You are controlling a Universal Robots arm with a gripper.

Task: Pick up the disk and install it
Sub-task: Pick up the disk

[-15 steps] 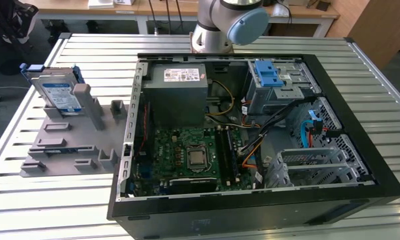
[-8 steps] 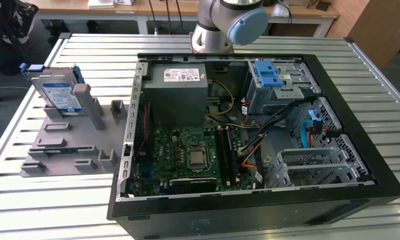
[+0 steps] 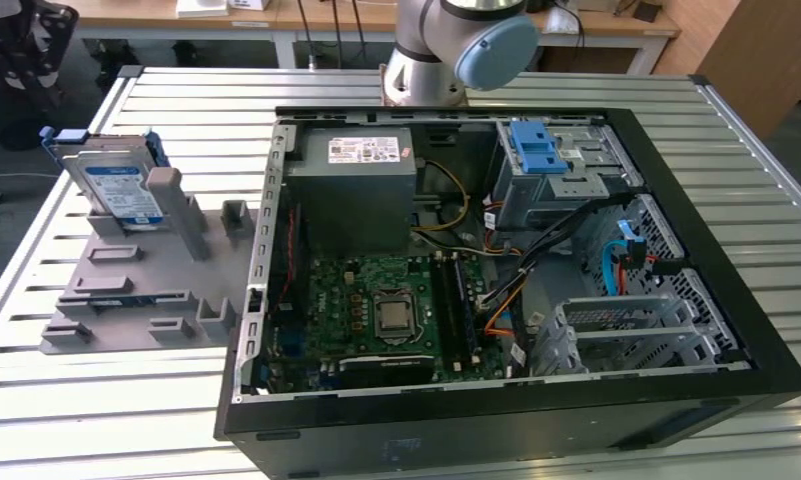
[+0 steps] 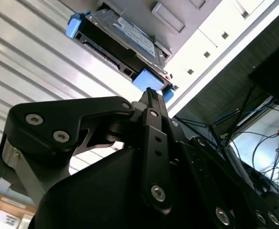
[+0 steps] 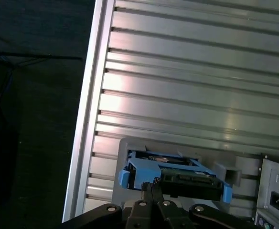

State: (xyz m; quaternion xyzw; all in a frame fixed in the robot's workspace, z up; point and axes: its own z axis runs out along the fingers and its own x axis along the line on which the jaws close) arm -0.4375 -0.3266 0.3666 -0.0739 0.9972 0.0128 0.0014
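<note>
The disk [image 3: 120, 185] stands on edge in a grey slotted holder [image 3: 147, 290] on the table, at the exterior view's left. It is silver-grey with a white-and-blue label and a blue bracket. Both wrist views look along my gripper toward it: the disk [image 4: 123, 36] lies beyond my gripper [image 4: 151, 93], and the disk [image 5: 173, 171] sits just past my gripper [image 5: 151, 185]. The fingers are pressed together, shut on nothing, and stand apart from the disk.
An open computer case [image 3: 720, 250] lies on the ribbed metal table [image 3: 173, 100], with a motherboard, cables and a grey power supply [image 3: 360, 180] inside. A drive bay with a blue latch [image 3: 540, 150] is at its far right. The arm's base [image 3: 454, 50] rises behind the case.
</note>
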